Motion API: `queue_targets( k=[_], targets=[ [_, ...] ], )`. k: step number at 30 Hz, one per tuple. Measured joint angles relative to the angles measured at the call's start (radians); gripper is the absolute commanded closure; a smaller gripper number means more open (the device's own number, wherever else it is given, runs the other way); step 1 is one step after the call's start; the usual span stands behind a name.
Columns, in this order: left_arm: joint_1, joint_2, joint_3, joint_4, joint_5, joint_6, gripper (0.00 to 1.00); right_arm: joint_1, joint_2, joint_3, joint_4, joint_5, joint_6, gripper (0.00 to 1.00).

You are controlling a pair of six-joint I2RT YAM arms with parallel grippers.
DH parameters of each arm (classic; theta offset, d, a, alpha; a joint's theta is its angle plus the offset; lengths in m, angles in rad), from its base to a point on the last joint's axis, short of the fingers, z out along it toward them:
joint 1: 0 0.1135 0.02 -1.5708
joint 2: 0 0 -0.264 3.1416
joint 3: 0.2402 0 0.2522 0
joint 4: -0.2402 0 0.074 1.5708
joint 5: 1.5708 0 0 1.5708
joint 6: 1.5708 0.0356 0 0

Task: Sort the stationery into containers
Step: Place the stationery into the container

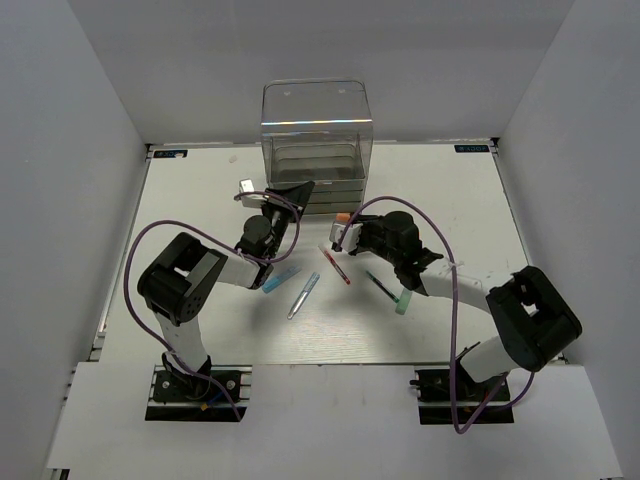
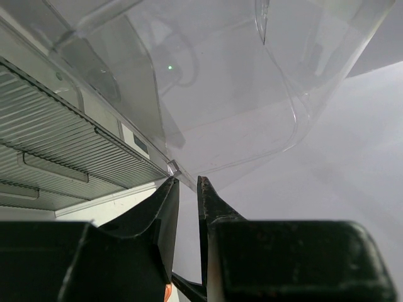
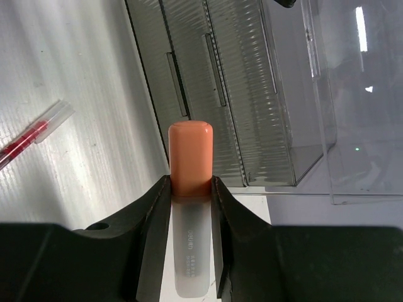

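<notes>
White tabletop (image 1: pixel 200 200) and walls (image 1: pixel 60 150), my right gripper (image 3: pixel 190 185) clamping an orange-capped marker (image 3: pixel 189 151) before the drawer unit (image 1: pixel 316 125), left gripper (image 2: pixel 187 185) slightly parted, empty

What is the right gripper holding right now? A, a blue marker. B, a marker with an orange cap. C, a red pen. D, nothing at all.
B: in the right wrist view the right gripper is closed on the marker with an orange cap, whose cap sticks out past the fingertips, while the red pen lies apart from it.
</notes>
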Motion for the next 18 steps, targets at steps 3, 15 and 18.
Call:
queue_targets(
  k=[3, 15, 18],
  targets=[
    [0.0, 0.0, -0.006, 0.002, -0.001, 0.0, 0.71, 0.0, 0.011, 0.002, 0.016, 0.0, -0.014, 1.0],
    [0.002, -0.012, -0.008, 0.002, -0.004, 0.0, 0.71, 0.0, 0.038, 0.006, 0.092, 0.001, -0.058, 1.0],
    [0.002, -0.017, -0.01, 0.002, -0.003, 0.0, 0.71, 0.0, 0.043, 0.007, 0.105, 0.002, -0.064, 1.0]
  ],
)
